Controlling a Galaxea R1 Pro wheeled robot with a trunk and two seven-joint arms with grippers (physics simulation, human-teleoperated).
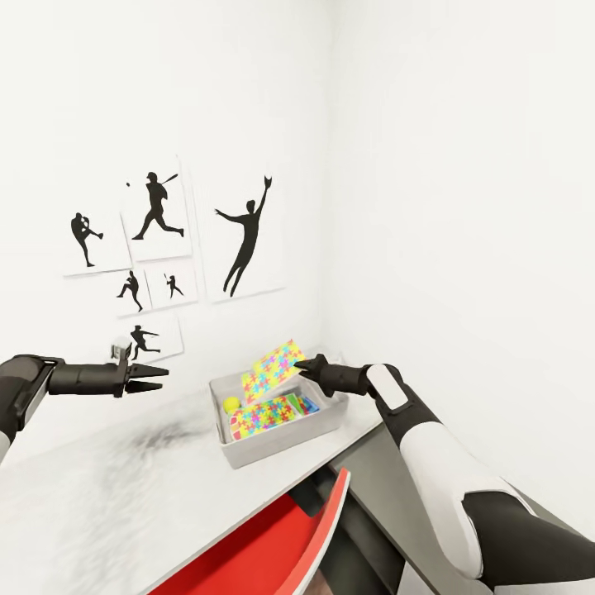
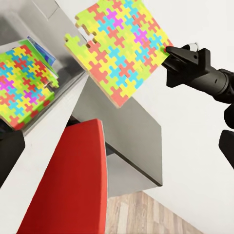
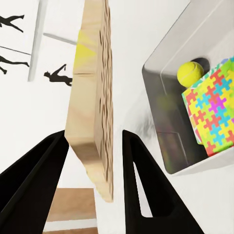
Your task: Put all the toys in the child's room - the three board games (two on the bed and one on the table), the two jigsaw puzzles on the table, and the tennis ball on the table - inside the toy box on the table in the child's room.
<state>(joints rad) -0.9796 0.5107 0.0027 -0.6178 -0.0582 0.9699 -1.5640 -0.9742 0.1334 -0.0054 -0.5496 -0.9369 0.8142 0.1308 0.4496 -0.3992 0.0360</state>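
On the white table (image 1: pixel 99 487), in the corner, stands the grey toy box (image 1: pixel 248 450). Inside it lie a tennis ball (image 1: pixel 230 404), one jigsaw puzzle (image 1: pixel 268 413) and board games, whose teal edge (image 1: pixel 308 405) pokes out beneath. A second jigsaw puzzle (image 1: pixel 273 369) hangs tilted above the box's far side, pinched at a corner by my right gripper (image 1: pixel 302 365). In the right wrist view that puzzle (image 3: pixel 92 112) stands edge-on between the fingers (image 3: pixel 34 185), with the ball (image 3: pixel 190 72) in the box (image 3: pixel 161 97) beside it. My left gripper (image 1: pixel 153 378) hovers open over the table, well left of the box.
A red-and-white chair (image 1: pixel 264 545) is tucked under the table's front edge. The lower dark-grey section (image 1: pixel 397 487) runs along the right wall under my right arm. Black silhouette pictures (image 1: pixel 165 248) hang on the back wall. Wood floor (image 2: pixel 146 214) shows below.
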